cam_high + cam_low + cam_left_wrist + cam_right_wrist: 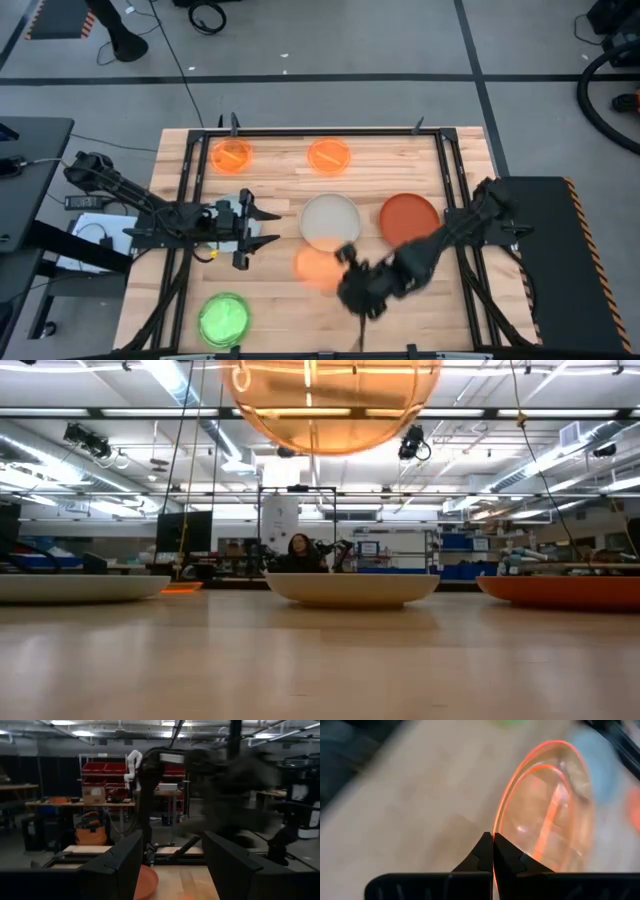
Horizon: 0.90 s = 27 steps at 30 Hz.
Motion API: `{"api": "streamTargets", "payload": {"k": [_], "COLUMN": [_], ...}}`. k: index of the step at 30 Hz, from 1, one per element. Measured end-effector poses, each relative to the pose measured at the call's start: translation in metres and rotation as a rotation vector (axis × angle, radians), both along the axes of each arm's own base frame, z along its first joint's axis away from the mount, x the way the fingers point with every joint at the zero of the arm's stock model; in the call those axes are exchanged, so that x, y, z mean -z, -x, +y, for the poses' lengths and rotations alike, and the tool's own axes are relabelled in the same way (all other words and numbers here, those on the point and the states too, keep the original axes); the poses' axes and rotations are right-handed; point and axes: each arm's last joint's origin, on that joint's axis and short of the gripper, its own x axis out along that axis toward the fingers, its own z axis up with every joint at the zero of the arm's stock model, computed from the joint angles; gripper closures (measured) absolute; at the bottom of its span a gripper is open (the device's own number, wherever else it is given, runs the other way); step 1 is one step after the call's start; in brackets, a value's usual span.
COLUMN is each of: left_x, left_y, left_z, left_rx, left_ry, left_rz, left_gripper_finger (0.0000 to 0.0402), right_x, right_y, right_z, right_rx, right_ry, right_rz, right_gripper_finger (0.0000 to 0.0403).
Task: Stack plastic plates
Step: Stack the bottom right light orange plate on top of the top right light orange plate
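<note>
My right gripper (350,262) is shut on a translucent orange plate (318,268), which the low view shows from beneath, high above the table (330,405). Beyond it, the off-white plate (330,222) and the rust plate (409,218) rest flat on the wood. Two more orange plates (232,155) (329,155) lie near the far edge and a green one (224,318) near the near-left corner. A pale blue plate (600,765) shows in the right wrist view. My left gripper (255,225) is open and hovers left of the off-white plate. My right gripper pinches the orange plate's rim (496,827) between its two fingertips (485,851), on the edge toward the table's right. The fingers come from the right side. The plate is lifted clear of the table and stretches away from the fingers toward the left.
Black rails frame the wooden table (280,190) on the left, right and far sides. Bare wood lies between the green plate and the held plate, and along the middle of the far half. A person (298,550) sits in the room beyond the table.
</note>
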Motion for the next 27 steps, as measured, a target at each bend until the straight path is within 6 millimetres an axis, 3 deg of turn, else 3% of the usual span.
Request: {"api": "streamTargets", "payload": {"k": [5,8,12,17,21,27], "left_x": [-0.006,-0.004,0.005,0.017,0.021,0.021], "left_y": [0.009,0.009,0.004,-0.004,-0.008,-0.009], "left_z": [-0.005,-0.002,0.008,0.029,0.044,0.053], "left_rx": [-0.002,-0.102,-0.192,-0.265,-0.301,-0.339], "left_ry": [-0.072,-0.086,-0.086,-0.044,-0.004,-0.003], "left_rz": [-0.018,0.01,0.102,0.205,0.243,0.241], "left_gripper_finger": [0.0189,0.0189,0.0189,0.0189,0.0189,0.0189], "right_x": [-0.019,-0.019,-0.006,0.03,0.064,0.102], "right_y": [-0.006,-0.019,-0.038,-0.055,-0.06,-0.062], "right_z": [-0.077,-0.131,-0.206,-0.293,-0.335,-0.368], "right_rx": [0.219,0.293,0.346,0.407,0.446,0.492], "right_ry": [0.102,0.154,0.179,0.112,0.098,0.084], "right_rz": [0.041,0.086,0.141,0.203,0.272,0.348], "right_gripper_finger": [0.0399,0.0399,0.0399,0.04,0.04,0.04]}}
